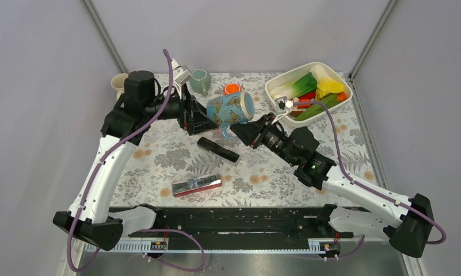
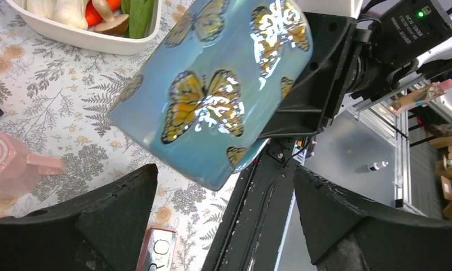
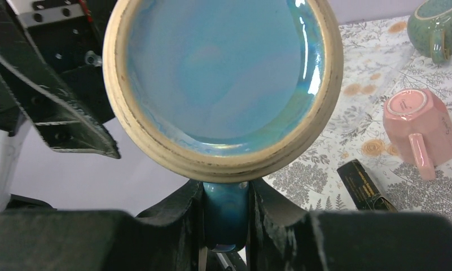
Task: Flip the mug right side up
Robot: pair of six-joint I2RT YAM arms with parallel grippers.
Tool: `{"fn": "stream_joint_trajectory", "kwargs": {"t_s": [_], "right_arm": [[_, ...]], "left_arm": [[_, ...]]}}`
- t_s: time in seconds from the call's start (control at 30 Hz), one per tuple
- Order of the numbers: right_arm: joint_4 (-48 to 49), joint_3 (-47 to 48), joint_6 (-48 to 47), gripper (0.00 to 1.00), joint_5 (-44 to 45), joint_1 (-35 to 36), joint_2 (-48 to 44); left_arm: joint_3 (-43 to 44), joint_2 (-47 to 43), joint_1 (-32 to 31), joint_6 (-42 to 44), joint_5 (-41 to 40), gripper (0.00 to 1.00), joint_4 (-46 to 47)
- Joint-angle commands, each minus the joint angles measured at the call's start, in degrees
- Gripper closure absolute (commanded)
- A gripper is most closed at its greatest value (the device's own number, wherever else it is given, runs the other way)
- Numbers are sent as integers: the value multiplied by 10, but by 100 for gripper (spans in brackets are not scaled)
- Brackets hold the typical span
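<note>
Clamping the mug (image 1: 231, 109) by its handle (image 3: 226, 195), the right end effector (image 3: 226, 226) holds it tilted above the table (image 1: 159, 155); the left end effector (image 1: 198, 119) gapes empty at its 9 o'clock.

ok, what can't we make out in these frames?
Orange object: top view, partly behind the blue mug; left wrist, cut by the left edge.
Mug handle: right wrist, clamped in the right hand, which hides its sides and lower end.
Cream mug: top view, the left arm covers part of it.
Box label: top view, too small to read.
</note>
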Motion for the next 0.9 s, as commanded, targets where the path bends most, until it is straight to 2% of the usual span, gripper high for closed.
{"fn": "stream_joint_trajectory", "kwargs": {"t_s": [0.0,0.07,0.2,0.37,0.47,0.5,0.53,0.6,0.77,0.87], "right_arm": [[127,16,3,100,16,7,-42],[127,20,4,100,9,8,-39],[149,32,26,100,-10,9,-6],[167,41,32,100,-31,9,22],[165,47,37,100,-36,9,33],[158,51,38,100,-36,8,37],[146,54,41,100,-36,9,42],[110,64,39,84,-28,9,51],[43,62,29,31,26,9,62],[-24,73,7,8,56,9,73]], "left_arm": [[20,4,-1,-34,-6,8,30],[20,7,-3,-55,21,14,45],[19,3,-32,-104,43,31,100],[-3,-15,-71,-180,32,65,189],[1,-15,-73,-177,19,96,196],[1,-16,-73,-170,11,100,194],[-2,-19,-73,-164,-5,100,190],[-18,-28,-73,-154,-55,100,192],[-28,-33,-72,-64,-210,100,131],[-43,-41,-71,-8,-290,100,119]]}}
